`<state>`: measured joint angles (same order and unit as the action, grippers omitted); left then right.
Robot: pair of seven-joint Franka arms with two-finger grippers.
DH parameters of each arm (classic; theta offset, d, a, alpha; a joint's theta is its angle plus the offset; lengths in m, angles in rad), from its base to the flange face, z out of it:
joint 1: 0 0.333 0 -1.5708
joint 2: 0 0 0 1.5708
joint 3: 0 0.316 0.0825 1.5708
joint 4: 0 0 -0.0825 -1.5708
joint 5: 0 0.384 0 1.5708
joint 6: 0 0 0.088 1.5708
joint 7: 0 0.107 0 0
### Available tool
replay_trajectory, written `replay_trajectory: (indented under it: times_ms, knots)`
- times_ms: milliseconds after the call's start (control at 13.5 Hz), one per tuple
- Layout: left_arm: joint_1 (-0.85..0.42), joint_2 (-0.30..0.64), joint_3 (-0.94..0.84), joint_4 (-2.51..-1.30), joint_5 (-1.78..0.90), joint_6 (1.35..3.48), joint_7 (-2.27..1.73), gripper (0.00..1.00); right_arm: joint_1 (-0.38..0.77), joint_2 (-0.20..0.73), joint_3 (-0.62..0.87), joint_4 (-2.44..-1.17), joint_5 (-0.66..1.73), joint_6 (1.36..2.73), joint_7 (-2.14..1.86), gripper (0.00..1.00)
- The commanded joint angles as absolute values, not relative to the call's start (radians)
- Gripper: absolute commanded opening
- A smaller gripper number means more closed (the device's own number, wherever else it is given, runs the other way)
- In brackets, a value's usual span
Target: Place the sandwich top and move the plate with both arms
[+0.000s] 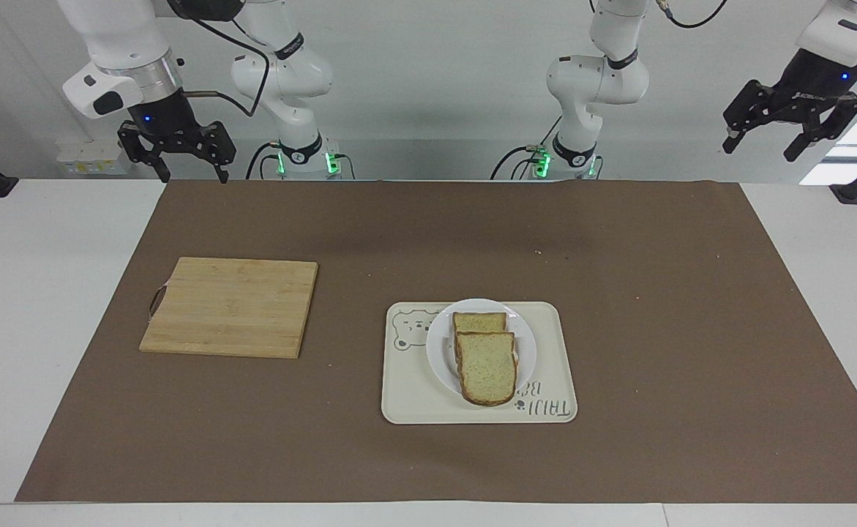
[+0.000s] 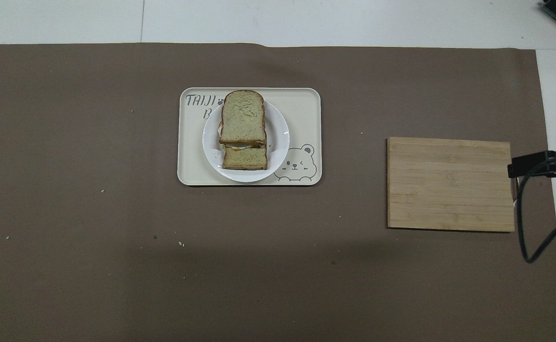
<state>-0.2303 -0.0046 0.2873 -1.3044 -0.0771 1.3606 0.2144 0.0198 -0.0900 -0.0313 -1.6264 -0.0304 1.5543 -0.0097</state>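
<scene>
Both grippers hang raised and empty, jaws spread wide, as I watch remotely: my left gripper [image 1: 789, 132] at 2 o'clock in the facing view, off the table's left-arm end, my right gripper [image 1: 177, 156] at 10 o'clock, over the table edge. On the brown mat [image 1: 618, 329], largest to smallest: the bear tray near centre, the cutting board [image 1: 231, 306] at 9 o'clock, the plate [image 1: 439, 351] on the tray, the sandwich top [image 1: 487, 368] tilted on the lower slice [image 1: 478, 321].
</scene>
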Motion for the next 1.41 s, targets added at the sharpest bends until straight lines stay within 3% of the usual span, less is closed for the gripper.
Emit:
replay_trajectory:
  times_ms: [0,370,740,1331]
  knots:
    - [-0.229,-0.043,0.291,-1.350,-0.063,1.353,0.189,1.00,0.008,-0.091,-0.026,-1.626,-0.011,1.562,-0.032,1.00]
    - [-0.226,-0.043,0.293,-1.351,-0.051,1.364,0.195,1.00,0.008,-0.091,-0.026,-1.626,-0.011,1.560,-0.032,1.00]
    - [-0.069,-0.048,0.138,-1.354,-0.048,1.353,0.195,1.00,0.008,-0.091,-0.026,-1.626,-0.011,1.562,-0.032,1.00]
    - [-0.012,-0.080,0.055,-1.413,-0.015,1.344,0.195,1.00,0.008,-0.091,-0.026,-1.626,-0.011,1.562,-0.032,1.00]
